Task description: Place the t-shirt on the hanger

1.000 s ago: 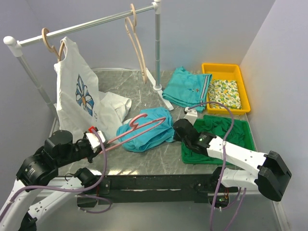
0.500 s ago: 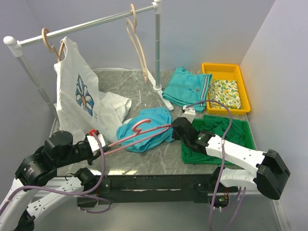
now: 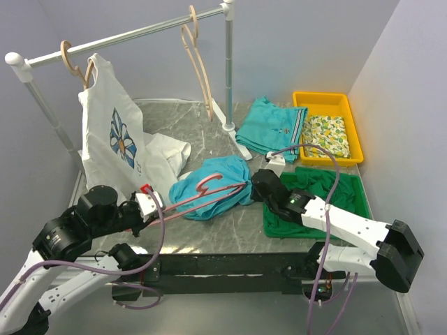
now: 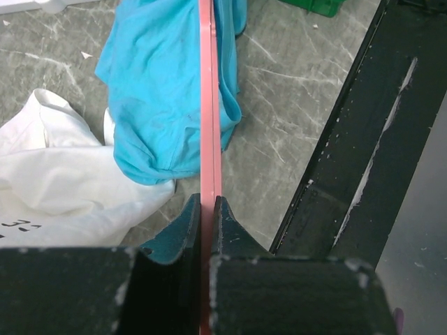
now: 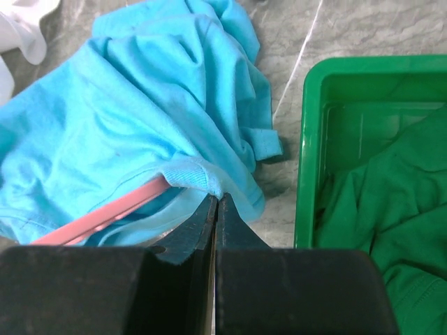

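On the grey marble table [image 3: 209,132], seen from above:
- One thin pink plastic hanger [image 3: 183,204], held up off the table by the left gripper. Its hook sits over the shirt.
- One plain turquoise cotton t-shirt [image 3: 216,174], bunched at mid-table, with the hanger's far arm running into it.
- One metal clothes rail [image 3: 140,33] carrying two tan wooden hangers [image 3: 198,63]. One of them bears a white top with a blue flower print [image 3: 115,136].
- One folded teal garment with a striped edge [image 3: 269,132].
- One yellow tray [image 3: 327,100] and one green tray [image 3: 360,183].
- Two arms. The left gripper [image 3: 155,209] is at the hanger's near end. The right gripper [image 3: 250,187] is at the shirt's right edge.

Left wrist camera:
- The left gripper [image 4: 207,216] is clamped on the pink hanger [image 4: 208,105], whose bar runs straight away from the jaws.
- The t-shirt [image 4: 160,91] is draped around the bar's far part.
- One heap of white cloth [image 4: 56,174] lies to its left, touching the shirt.

Right wrist camera:
- The right gripper [image 5: 215,216] is pressed fully together, pinching a thin fold at the t-shirt's [image 5: 140,118] edge, just below a ribbed hem.
- One stretch of the pink hanger [image 5: 105,213] emerges from under that hem.
- The green tray's rim [image 5: 307,139] stands near on the right, with one dark green garment [image 5: 377,209] inside it.
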Tool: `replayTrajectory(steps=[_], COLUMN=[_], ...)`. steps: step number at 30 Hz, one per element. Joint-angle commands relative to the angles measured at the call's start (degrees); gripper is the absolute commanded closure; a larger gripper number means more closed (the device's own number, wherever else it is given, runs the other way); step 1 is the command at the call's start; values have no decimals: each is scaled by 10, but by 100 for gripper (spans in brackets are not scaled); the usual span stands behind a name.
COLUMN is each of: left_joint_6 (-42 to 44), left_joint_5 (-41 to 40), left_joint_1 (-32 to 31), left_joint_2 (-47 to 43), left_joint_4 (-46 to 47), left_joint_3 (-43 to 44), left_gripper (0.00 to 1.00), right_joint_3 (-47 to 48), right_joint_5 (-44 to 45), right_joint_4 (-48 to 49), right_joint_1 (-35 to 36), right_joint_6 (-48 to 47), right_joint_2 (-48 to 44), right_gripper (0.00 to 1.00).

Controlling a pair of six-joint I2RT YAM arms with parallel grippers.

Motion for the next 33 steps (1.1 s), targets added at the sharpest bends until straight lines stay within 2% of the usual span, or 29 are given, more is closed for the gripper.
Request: replayTrajectory(steps=[1, 5, 11, 15, 18, 26, 29, 33], left_joint_6=[-2, -1, -1, -5, -23, -48, -67, -80], left_joint_5=[-11, -19, -22, -27, -6, -2, 41, 33], left_joint_1=[-3, -3, -2, -2, -2, -2, -3, -3], left_joint_2=[17, 28, 29, 23, 37, 61, 77, 80], left_joint_4=[54, 82, 121, 200, 243, 390, 421, 454], left_joint_3=[-4, -12, -17, -21, -36, -106, -121, -137], left_gripper=[99, 99, 99, 99, 99, 99, 99, 99], right_joint_3=[31, 74, 204, 298, 334, 282, 265, 277], right_joint_5=[20, 13, 0, 4, 10, 41, 31, 13], right_joint_4=[8, 29, 40, 46, 36, 21, 23, 16], right_joint_1=[-3, 2, 17, 44, 57, 61, 62, 67], right_joint_6=[-24, -78, -165, -209, -219, -205, -201, -208], right_joint_2=[-25, -12, 36, 60, 70, 6, -22, -33], right_gripper=[100, 100, 100, 100, 100, 100, 100, 100])
